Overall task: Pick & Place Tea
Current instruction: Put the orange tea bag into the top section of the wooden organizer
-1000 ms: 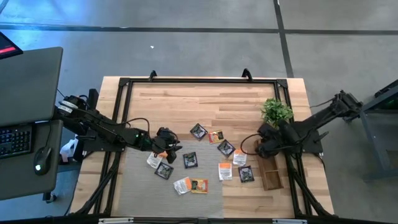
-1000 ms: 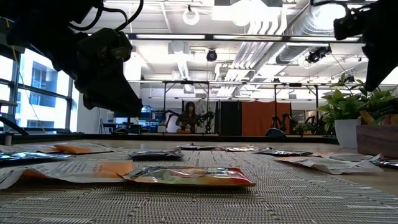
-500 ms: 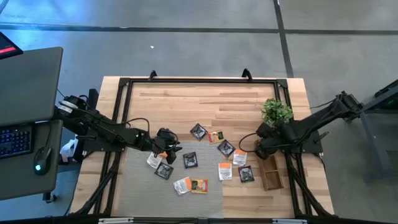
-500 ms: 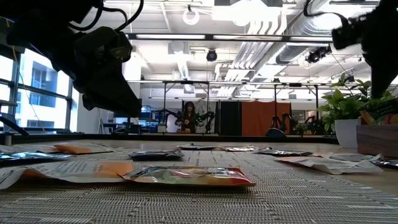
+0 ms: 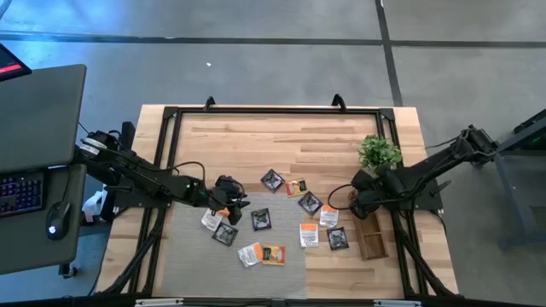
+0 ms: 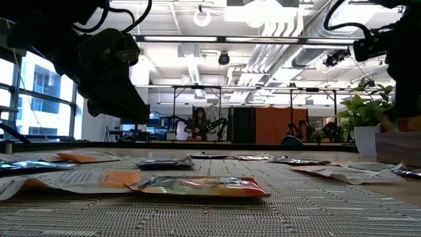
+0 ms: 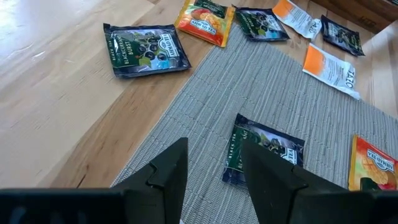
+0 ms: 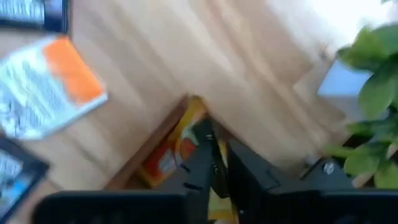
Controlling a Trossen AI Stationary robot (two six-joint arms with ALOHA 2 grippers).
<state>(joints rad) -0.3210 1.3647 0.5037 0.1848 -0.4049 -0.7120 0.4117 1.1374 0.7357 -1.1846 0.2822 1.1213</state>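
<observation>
Here the right claw (image 8: pixel 214 163) is nearly clenched over an orange-yellow sachet (image 8: pixel 171 149) at the wooden tray (image 5: pixel 372 236), while the left claw (image 7: pixel 211 163) hangs released above the mat (image 7: pixel 249 106).

— Entry one: right tool (image 5: pixel 357 201). Is an alteration recorded?

— Recorded. In the low view it is seen brought down from the upper corner to just above the wooden tray (image 6: pixel 398 149). The potted plant (image 6: pixel 366 113) is now partly covered by the arm.

— And from above?

— A slight shift towards the middle of the counter (image 5: pixel 256 136) is noted, nothing larger.

— Entry two: the surroundings?

— A person (image 6: pixel 199 122) far off in the room is shown in a slightly altered posture. The keyboard (image 5: pixel 21 192) on the side desk is now lit purplish where white was logged before.
</observation>
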